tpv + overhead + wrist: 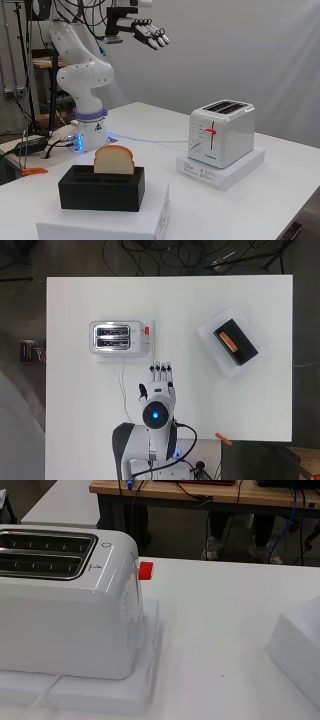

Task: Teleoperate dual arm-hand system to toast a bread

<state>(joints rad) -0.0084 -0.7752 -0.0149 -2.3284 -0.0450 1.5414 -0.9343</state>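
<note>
With the hand [150, 34] held high at upper left, fingers straight and empty, the bread [114, 160] could be crushed or its holder [101, 188] tipped if approached carelessly.

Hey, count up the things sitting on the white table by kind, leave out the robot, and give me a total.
Toaster: 1
White base under the toaster: 1
Bread slice: 1
Black slotted holder: 1
White box under the holder: 1
Total: 5
</note>
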